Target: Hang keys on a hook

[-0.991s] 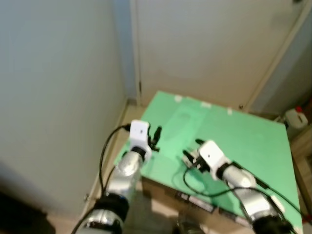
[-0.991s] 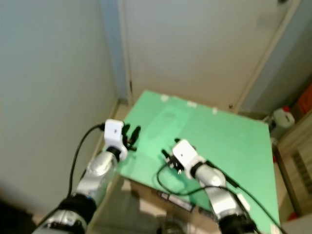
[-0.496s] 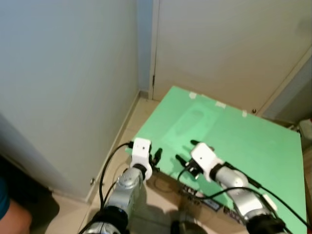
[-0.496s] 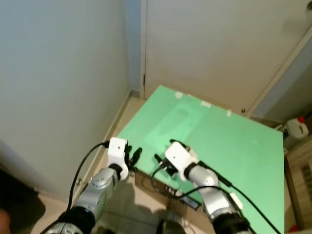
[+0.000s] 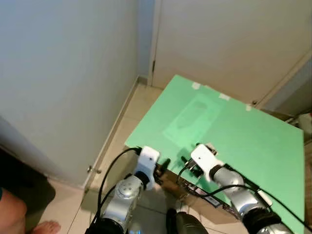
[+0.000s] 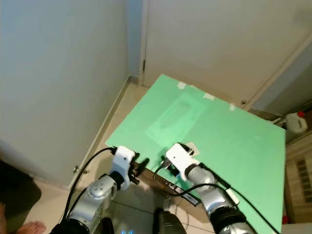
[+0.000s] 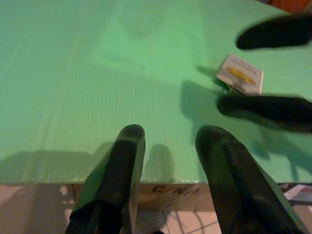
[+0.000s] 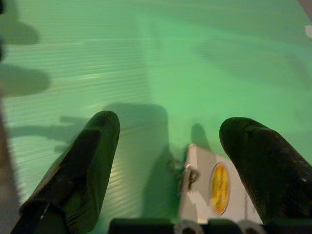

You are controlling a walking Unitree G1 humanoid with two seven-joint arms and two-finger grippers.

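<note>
Right end effector moved in over keys, fingers spread astride white tag at lower centre of green bench. Left end effector spread, idle at near edge. Pickup looked imminent; hook unseen.

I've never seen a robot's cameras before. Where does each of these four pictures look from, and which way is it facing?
Left eye: on the head, facing down at the green board; both silver arms show.
Right eye: beside it, same scene.
Left wrist: along the left gripper from the board's edge; the right gripper's fingers show beyond.
Right wrist: along the open right gripper, over the key tag.
Both wrist views share the tag.
</note>
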